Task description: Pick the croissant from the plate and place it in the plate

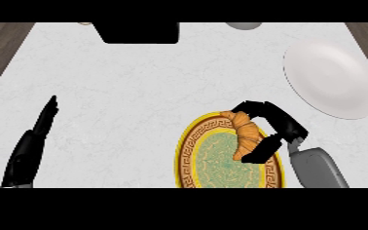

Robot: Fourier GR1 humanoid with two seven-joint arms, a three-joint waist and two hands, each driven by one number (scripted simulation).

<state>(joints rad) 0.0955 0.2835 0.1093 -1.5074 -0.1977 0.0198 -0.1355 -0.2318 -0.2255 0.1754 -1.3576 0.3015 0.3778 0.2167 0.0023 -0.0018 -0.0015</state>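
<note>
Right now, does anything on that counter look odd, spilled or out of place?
Nothing stands out. The croissant lies on the patterned plate with the right hand curled round it. The white plate sits bare at the right, and the left hand rests open near the left edge.

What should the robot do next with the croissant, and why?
Probably lift it straight up. The right hand is already curled round the croissant, which still lies on the patterned plate; the white plate waits further away to the right.
</note>
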